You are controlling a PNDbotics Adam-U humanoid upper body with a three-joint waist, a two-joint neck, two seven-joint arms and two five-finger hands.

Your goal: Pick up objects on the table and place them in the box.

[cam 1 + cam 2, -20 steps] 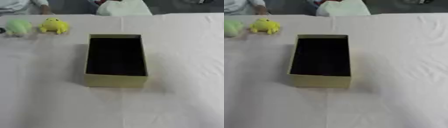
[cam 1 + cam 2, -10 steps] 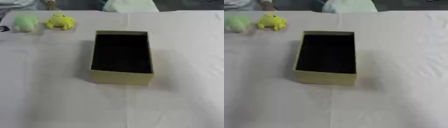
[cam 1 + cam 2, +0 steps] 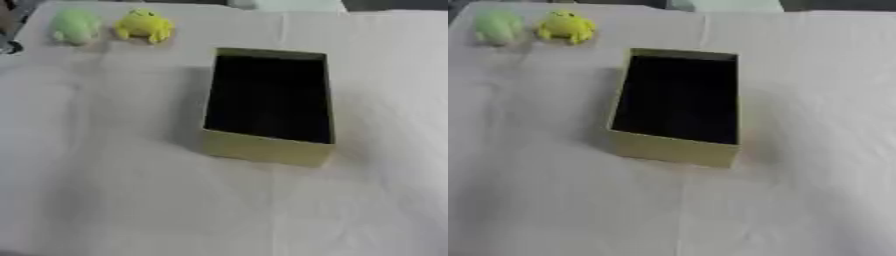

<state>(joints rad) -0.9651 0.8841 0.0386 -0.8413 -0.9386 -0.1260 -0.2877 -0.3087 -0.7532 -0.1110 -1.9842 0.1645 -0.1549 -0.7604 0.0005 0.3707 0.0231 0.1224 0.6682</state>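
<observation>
Open box (image 3: 269, 102) sits mid worktop (image 3: 131, 200), dark inside, nothing visible in it. Yellow toy (image 3: 144, 25) and pale green toy (image 3: 75, 26) lie side by side at far left, well apart from box. Neither robot hand in view, state can't be told

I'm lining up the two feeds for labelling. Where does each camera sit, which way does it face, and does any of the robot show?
Left eye view: in the robot's head, looking down at the white table and the open box; no arm or robot hand shows.
Right eye view: beside it, aimed the same way, the box sitting further left in frame; again nothing of the robot.
Shared: the box, the yellow toy and the pale green toy at far left.
</observation>
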